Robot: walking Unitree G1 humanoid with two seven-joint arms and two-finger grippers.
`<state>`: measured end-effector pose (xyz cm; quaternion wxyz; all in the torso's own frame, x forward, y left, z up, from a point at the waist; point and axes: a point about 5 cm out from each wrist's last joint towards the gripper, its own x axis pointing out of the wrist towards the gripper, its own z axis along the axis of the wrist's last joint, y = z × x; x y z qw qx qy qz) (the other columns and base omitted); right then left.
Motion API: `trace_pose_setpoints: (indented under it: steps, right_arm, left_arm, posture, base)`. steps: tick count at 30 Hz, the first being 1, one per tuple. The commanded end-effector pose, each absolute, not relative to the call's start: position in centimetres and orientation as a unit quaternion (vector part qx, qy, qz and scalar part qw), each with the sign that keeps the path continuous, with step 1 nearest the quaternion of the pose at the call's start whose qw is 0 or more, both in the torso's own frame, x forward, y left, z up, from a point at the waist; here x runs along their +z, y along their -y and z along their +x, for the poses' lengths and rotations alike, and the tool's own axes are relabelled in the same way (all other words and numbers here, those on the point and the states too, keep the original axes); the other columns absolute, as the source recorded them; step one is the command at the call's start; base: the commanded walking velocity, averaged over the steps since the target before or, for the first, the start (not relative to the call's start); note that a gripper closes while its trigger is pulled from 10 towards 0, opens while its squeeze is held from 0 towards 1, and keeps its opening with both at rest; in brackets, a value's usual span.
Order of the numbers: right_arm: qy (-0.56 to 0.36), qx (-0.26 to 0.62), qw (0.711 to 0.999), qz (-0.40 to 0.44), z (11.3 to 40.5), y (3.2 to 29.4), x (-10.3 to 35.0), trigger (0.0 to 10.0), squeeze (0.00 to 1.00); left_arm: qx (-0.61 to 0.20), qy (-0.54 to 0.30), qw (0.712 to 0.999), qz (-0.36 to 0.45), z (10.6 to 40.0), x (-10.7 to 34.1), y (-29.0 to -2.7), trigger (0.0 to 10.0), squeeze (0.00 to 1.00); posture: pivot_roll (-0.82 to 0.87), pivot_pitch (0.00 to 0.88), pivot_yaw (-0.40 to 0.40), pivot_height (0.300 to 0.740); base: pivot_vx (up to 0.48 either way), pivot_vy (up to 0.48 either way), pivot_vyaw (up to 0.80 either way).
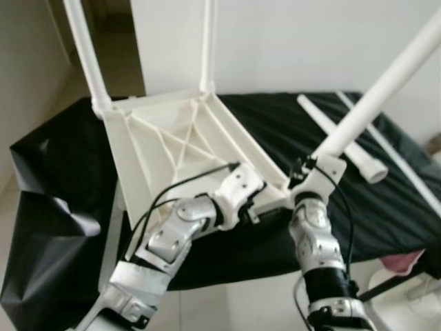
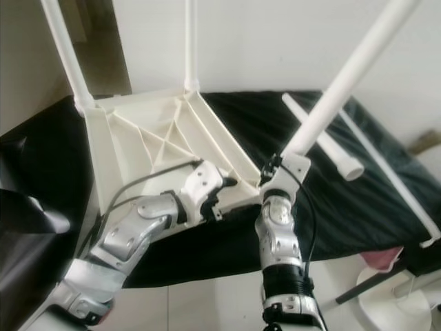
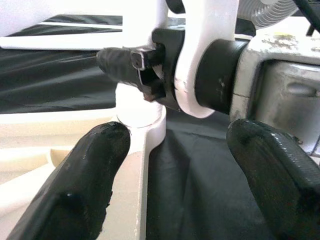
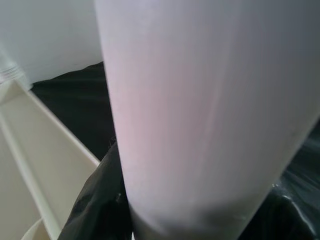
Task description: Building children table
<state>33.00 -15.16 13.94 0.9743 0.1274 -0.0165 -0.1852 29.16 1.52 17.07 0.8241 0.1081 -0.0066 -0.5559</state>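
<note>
Tabletop upside down on sheet, 2 legs at back, loose leg to right

Smooth, faintly glossy white plastic on the upturned table top, ribbed underneath, and on the round leg held at its corner. Black cloth beneath, matt and creased. Brushed silver metal on both arms. Black rubbery fingers, slightly rough, on the left gripper. Loose leg same plain white plastic.
</note>
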Motion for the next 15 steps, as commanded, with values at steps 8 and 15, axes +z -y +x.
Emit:
trace_pose_setpoints:
  steps: [8,15]
  right_arm:
    - [-0.040,-0.200,0.971,0.128,32.4,15.4,12.7,10.0,0.19]
    - [-0.061,-0.201,0.971,0.114,33.1,16.5,12.7,10.0,1.00]
  left_arm:
    - [-0.554,0.007,0.826,0.103,29.4,17.1,-1.8,10.0,0.00]
    - [-0.554,0.008,0.826,0.102,29.4,17.1,-1.7,10.0,0.00]
  posture:
    - [0.04,0.000,-0.049,0.740]
    - [0.04,0.000,-0.049,0.740]
  base:
    - [0.000,0.000,0.00]
    - [0.000,0.000,0.00]
